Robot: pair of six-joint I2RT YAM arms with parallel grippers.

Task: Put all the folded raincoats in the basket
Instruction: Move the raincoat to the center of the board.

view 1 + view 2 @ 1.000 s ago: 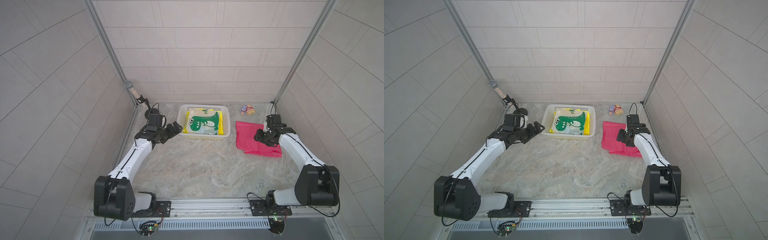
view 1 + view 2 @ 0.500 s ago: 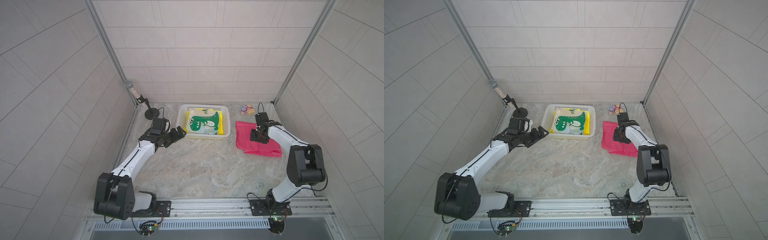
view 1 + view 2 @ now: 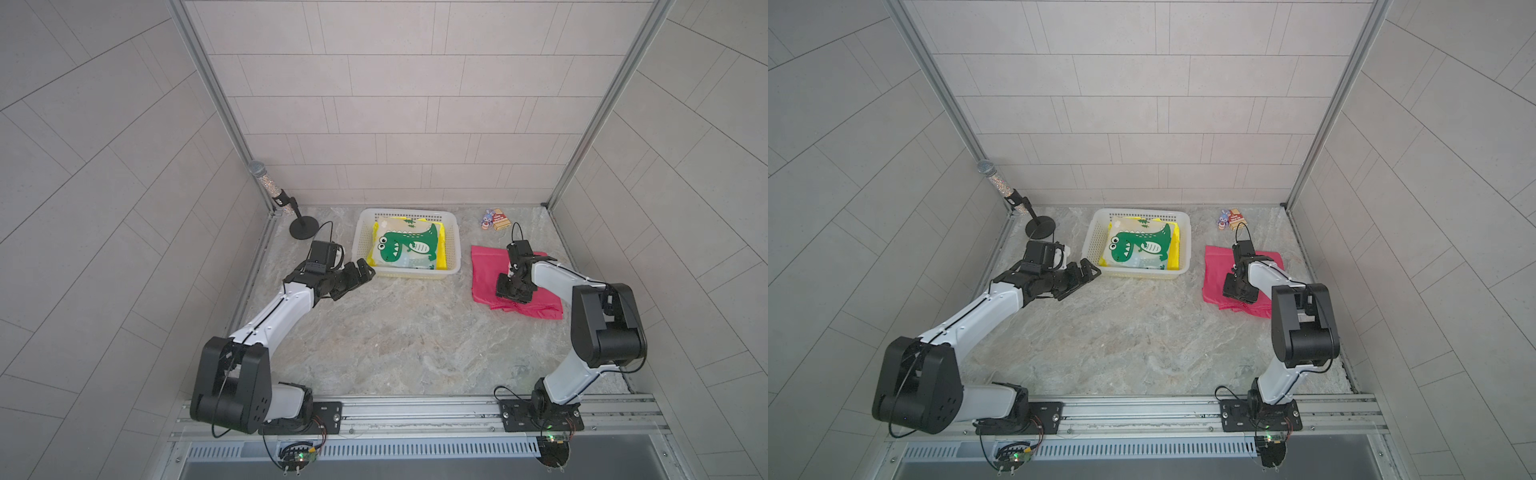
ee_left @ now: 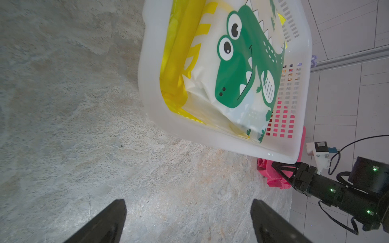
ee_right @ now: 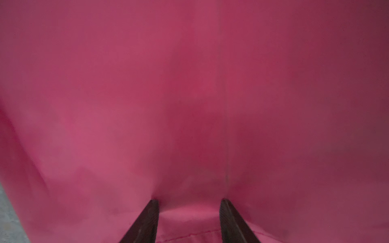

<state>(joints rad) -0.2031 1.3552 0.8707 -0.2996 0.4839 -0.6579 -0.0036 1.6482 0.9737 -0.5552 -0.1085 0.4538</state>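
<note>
A white basket (image 3: 405,273) (image 3: 1138,275) (image 4: 210,140) stands at the back of the table. It holds a folded raincoat with a green dinosaur print (image 3: 409,247) (image 4: 242,69). To its right a folded pink raincoat (image 3: 484,266) (image 3: 1217,266) (image 5: 189,84) lies flat on the table. My right gripper (image 3: 514,291) (image 3: 1239,293) (image 5: 187,201) points down onto its middle, the jaws partly apart and pressed into the cloth, a ridge of pink fabric between them. My left gripper (image 3: 362,272) (image 3: 1086,274) (image 4: 188,203) hangs wide open and empty by the basket's near left corner.
A microphone on a round black stand (image 3: 302,229) is at the back left corner. A small toy and a little box (image 3: 495,219) lie at the back right. Tiled walls close in three sides, and the arm bases sit on a rail (image 3: 415,409) at the front.
The right arm has pulled its elbow in, and its gripper has moved onto the middle of the pink raincoat, jaws narrowing slightly. The left gripper drifted a little toward the basket's front corner.
</note>
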